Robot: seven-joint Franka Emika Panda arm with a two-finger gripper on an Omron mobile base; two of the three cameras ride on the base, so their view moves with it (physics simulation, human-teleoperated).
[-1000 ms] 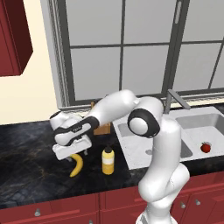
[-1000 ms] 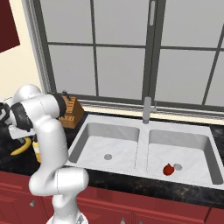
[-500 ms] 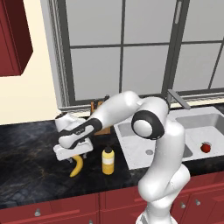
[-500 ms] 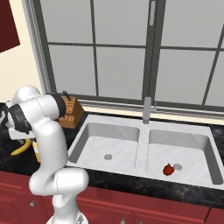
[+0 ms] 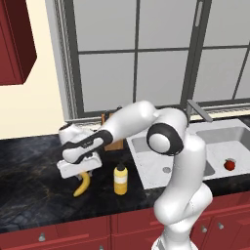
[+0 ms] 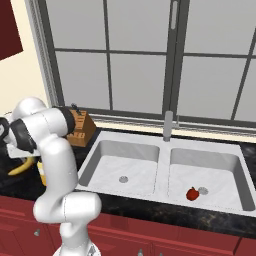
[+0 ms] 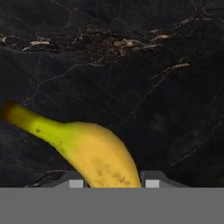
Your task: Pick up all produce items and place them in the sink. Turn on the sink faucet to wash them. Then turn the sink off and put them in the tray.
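Observation:
The curved yellow banana (image 5: 82, 185) (image 6: 17, 169) (image 7: 87, 148) lies on the black marbled counter, left of the sink (image 5: 151, 157) (image 6: 131, 159). My gripper (image 5: 80, 170) (image 7: 113, 183) reaches down over it, and in the hand view a fingertip (image 7: 77, 183) presses against each side of the banana's thick end. A small round red fruit (image 5: 229, 164) (image 6: 192, 193) rests in the right basin by the drain. Behind the divider between the basins stands the grey faucet (image 5: 197, 110) (image 6: 168, 126). The tray is out of view.
A yellow squeeze bottle (image 5: 120, 179) stands on the counter just right of the banana, close to my hand. A wooden knife block (image 6: 80, 127) sits behind the sink's left corner, under the window. Red cabinets run below the counter's front edge.
The fingers have closed in from wide open onto the banana's sides. The hand has sunk slightly toward the counter. The banana has turned a little, and the red fruit has not moved.

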